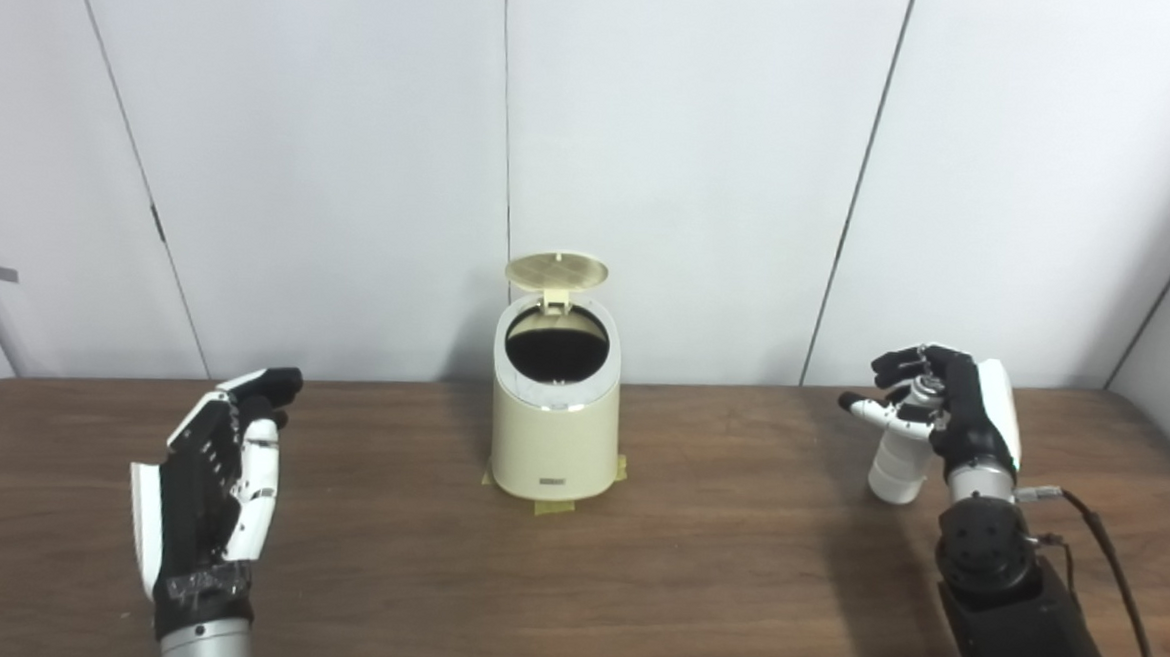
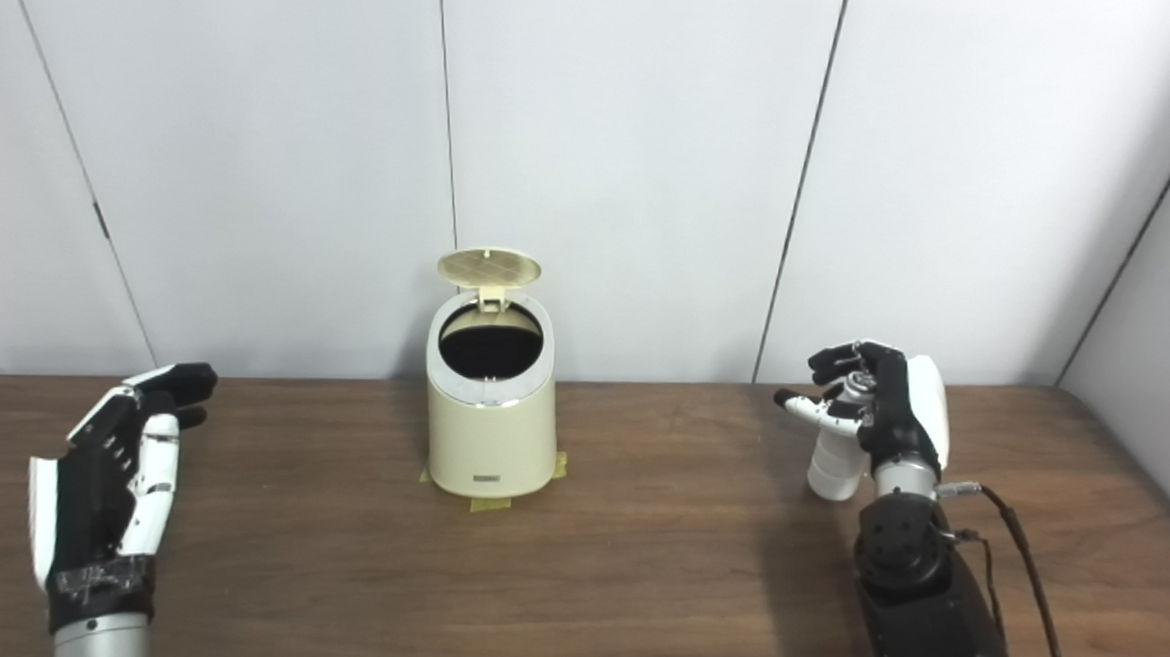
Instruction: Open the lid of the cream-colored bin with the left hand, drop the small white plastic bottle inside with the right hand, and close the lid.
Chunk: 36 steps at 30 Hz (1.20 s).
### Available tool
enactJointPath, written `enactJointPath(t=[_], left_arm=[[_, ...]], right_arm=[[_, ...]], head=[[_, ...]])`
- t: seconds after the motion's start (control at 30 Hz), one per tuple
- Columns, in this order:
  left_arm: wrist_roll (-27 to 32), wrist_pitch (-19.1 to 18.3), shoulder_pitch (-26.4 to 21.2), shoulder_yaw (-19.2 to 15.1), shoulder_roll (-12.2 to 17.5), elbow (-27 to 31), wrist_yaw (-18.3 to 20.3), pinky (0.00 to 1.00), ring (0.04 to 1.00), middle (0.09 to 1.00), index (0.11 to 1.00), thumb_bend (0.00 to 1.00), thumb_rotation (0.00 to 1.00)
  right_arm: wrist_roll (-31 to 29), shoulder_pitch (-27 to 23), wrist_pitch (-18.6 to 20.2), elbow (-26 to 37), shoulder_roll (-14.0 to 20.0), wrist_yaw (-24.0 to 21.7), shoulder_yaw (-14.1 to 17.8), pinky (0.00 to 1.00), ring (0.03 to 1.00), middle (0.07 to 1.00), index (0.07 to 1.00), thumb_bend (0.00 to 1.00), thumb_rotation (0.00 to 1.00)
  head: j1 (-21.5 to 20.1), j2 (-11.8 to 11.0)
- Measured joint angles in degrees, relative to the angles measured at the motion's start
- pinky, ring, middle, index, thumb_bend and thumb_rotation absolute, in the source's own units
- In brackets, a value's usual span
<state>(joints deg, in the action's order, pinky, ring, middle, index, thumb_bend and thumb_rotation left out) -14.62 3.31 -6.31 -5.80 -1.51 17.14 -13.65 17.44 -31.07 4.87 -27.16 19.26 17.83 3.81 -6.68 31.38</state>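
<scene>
The cream-colored bin [image 1: 551, 437] stands on the brown table near the back wall, held down by yellow tape at its foot. Its round lid [image 1: 557, 271] is tipped up at the back, and the dark opening [image 1: 556, 344] shows. At the right, my right hand [image 1: 941, 407] is shut on the small white plastic bottle [image 1: 898, 467], which stands upright on the table. My left hand [image 1: 217, 469] floats at the front left, open and holding nothing, well away from the bin.
The brown table [image 1: 712, 576] runs the full width, ending at a white panelled wall [image 1: 694, 154] right behind the bin. A black cable [image 1: 1118, 577] trails from my right forearm toward the table's front right corner.
</scene>
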Motion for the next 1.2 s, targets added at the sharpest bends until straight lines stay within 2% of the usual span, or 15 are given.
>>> enactJointPath(t=[0.17, 0.33, 0.37, 0.47, 0.73, 0.97, 1.0, 1.03, 1.1, 1.2], left_arm=[[0.0, 0.0, 0.0, 0.0, 0.0, 0.0, 0.0, 0.69, 0.724, 0.689, 0.666, 0.19, 0.67], [0.0, 0.0, 0.0, 0.0, 0.0, 0.0, 0.0, 0.69, 0.724, 0.689, 0.666, 0.19, 0.68], [0.0, 0.1, 0.0, 0.0, 0.0, 0.0, 0.0, 0.69, 0.723, 0.688, 0.666, 0.19, 0.68], [0.0, 0.1, 0.0, 0.0, 0.0, 0.0, -0.1, 0.69, 0.722, 0.685, 0.665, 0.20, 0.68], [0.1, 0.1, -0.1, -0.1, 0.0, 0.0, 0.0, 0.70, 0.722, 0.685, 0.663, 0.20, 0.67], [0.2, 0.1, -0.1, -0.1, 0.0, 0.0, 0.0, 0.70, 0.723, 0.686, 0.664, 0.20, 0.68], [0.2, 0.1, -0.1, -0.1, 0.0, 0.0, 0.0, 0.70, 0.723, 0.687, 0.664, 0.20, 0.68], [0.2, 0.1, -0.1, -0.1, 0.0, 0.0, 0.0, 0.70, 0.723, 0.687, 0.665, 0.20, 0.68], [0.2, 0.1, -0.1, -0.1, 0.0, 0.0, 0.0, 0.70, 0.723, 0.687, 0.665, 0.20, 0.68], [0.2, 0.1, -0.1, -0.2, 0.1, 0.0, 0.1, 0.69, 0.722, 0.687, 0.665, 0.20, 0.68]], right_arm=[[-0.2, 0.2, 0.0, -1.4, 0.0, 0.0, 0.4, 0.42, 0.453, 0.493, 0.487, 0.52, 0.00], [-0.1, 0.8, 0.2, -1.3, 0.0, 0.0, 0.4, 0.45, 0.521, 0.478, 0.496, 0.53, 0.00], [-0.1, 0.8, 0.2, -1.3, 0.1, -0.1, 0.4, 0.47, 0.537, 0.541, 0.492, 0.53, 0.08], [-0.1, 1.2, 1.5, -0.4, 0.1, -0.5, 0.4, 0.49, 0.562, 0.595, 0.491, 0.52, 0.12], [-0.1, 2.5, 3.5, 1.0, 0.3, -1.7, 0.5, 0.48, 0.557, 0.612, 0.491, 0.52, 0.13], [0.0, 4.4, 5.8, 4.8, 0.3, -2.3, 0.7, 0.49, 0.571, 0.620, 0.492, 0.52, 0.13], [0.0, 4.6, 6.0, 5.1, 0.4, -2.5, 0.7, 0.49, 0.575, 0.622, 0.556, 0.71, 0.08], [0.0, 4.8, 6.4, 5.4, 0.5, -2.9, 0.7, 0.50, 0.588, 0.633, 0.600, 0.81, 0.06], [0.1, 5.3, 7.1, 6.1, 1.0, -4.0, 0.4, 0.53, 0.610, 0.654, 0.650, 0.88, 0.06], [0.1, 6.2, 9.2, 7.3, 2.3, -6.0, 0.2, 0.55, 0.629, 0.681, 0.698, 0.90, 0.09]], head=[[0.0, 0.0], [0.0, 0.0], [0.0, 0.0], [0.0, 0.0], [0.0, 0.2], [0.0, 0.3], [0.0, 0.3], [-0.1, 0.3], [-0.1, 0.3], [-0.2, 0.4]])
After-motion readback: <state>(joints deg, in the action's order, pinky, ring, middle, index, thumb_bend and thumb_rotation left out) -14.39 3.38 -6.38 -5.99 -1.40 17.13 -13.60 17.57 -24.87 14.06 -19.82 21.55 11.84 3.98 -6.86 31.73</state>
